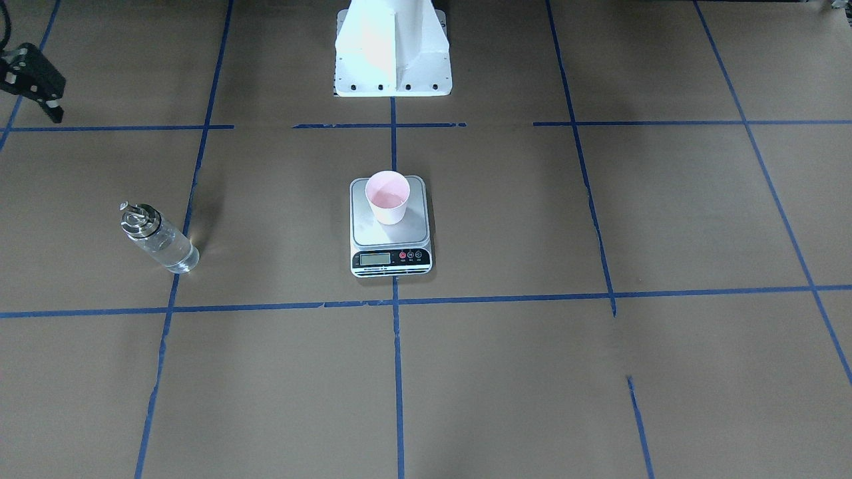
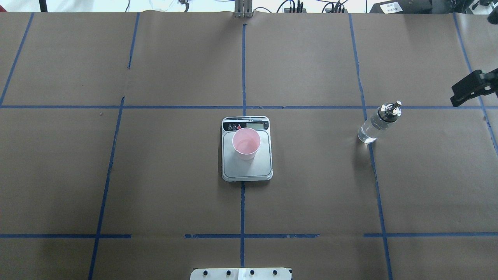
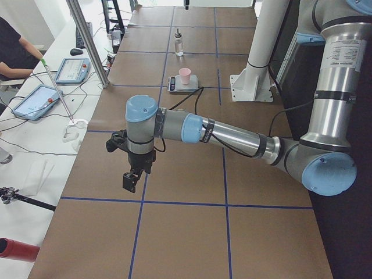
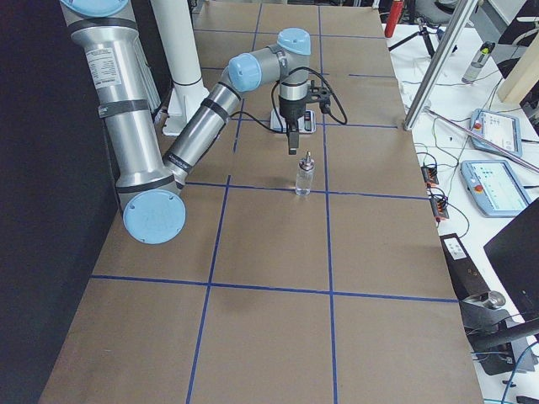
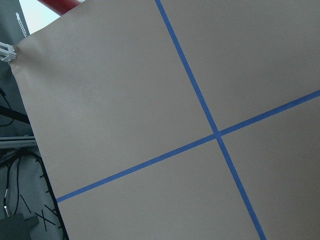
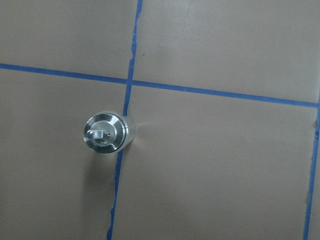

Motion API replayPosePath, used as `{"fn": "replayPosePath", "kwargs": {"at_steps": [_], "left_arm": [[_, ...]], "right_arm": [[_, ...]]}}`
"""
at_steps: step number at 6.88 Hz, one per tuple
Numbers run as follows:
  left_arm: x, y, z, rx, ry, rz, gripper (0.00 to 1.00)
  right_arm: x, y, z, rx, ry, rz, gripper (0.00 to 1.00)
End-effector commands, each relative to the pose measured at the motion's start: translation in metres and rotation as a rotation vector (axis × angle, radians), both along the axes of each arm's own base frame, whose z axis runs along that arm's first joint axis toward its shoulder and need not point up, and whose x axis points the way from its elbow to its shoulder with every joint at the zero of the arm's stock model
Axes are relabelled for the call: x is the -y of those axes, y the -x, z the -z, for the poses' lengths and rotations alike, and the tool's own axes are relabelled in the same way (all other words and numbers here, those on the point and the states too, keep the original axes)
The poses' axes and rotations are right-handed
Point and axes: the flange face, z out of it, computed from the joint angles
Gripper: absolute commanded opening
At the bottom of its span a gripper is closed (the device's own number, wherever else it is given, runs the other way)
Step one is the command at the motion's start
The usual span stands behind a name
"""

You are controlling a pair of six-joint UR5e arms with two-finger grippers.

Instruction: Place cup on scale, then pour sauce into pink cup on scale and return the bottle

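The pink cup (image 1: 387,197) stands upright on the rear part of the scale's (image 1: 393,233) steel platform at mid-table. It also shows in the overhead view (image 2: 246,144). The clear bottle (image 2: 376,123) with its silver spout cap stands upright on the paper, alone, well to the robot's right of the scale (image 2: 264,171). The right wrist view looks straight down on the bottle (image 6: 105,132). My right gripper (image 2: 461,97) hangs beyond the bottle, apart from it and empty; I cannot tell how its jaws stand. My left gripper (image 3: 132,177) hangs empty over bare paper, far from the scale.
Brown paper with blue tape lines (image 1: 396,299) covers the table. The white robot pedestal (image 1: 393,50) stands at the robot's edge. A side bench with tablets (image 3: 40,99), cables and a metal pole (image 3: 87,40) runs along the far side.
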Motion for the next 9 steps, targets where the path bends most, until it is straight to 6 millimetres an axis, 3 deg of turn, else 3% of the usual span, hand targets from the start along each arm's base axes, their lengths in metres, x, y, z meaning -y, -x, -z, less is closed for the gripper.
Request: {"fn": "replayPosePath", "kwargs": {"at_steps": [1, 2, 3, 5, 6, 7, 8, 9], "left_arm": [[-0.001, 0.0, -0.001, -0.001, 0.002, -0.001, 1.0], [-0.004, 0.0, -0.005, -0.001, 0.01, -0.004, 1.0], [-0.012, -0.001, -0.016, -0.007, 0.034, -0.007, 1.0], [-0.018, -0.002, -0.027, -0.017, 0.091, -0.009, 1.0], [-0.028, -0.004, -0.049, -0.025, 0.149, -0.012, 1.0], [-0.039, -0.005, -0.078, -0.034, 0.207, -0.012, 1.0], [-0.057, -0.012, -0.11, -0.108, 0.267, -0.013, 1.0], [-0.074, -0.018, -0.124, -0.175, 0.301, -0.009, 1.0]], "right_arm": [[0.049, -0.08, -0.078, 0.037, -0.013, 0.088, 1.0], [0.061, -0.103, -0.113, 0.038, -0.008, 0.124, 1.0], [0.063, -0.115, -0.138, 0.06, -0.005, 0.13, 1.0], [0.061, -0.128, -0.24, 0.128, -0.064, 0.101, 1.0], [0.065, -0.13, -0.269, 0.129, -0.027, 0.094, 1.0], [0.067, -0.13, -0.271, 0.119, -0.03, 0.096, 1.0], [0.062, -0.131, -0.288, 0.1, 0.001, 0.095, 1.0], [0.056, -0.132, -0.295, 0.097, 0.018, 0.092, 1.0]]}}
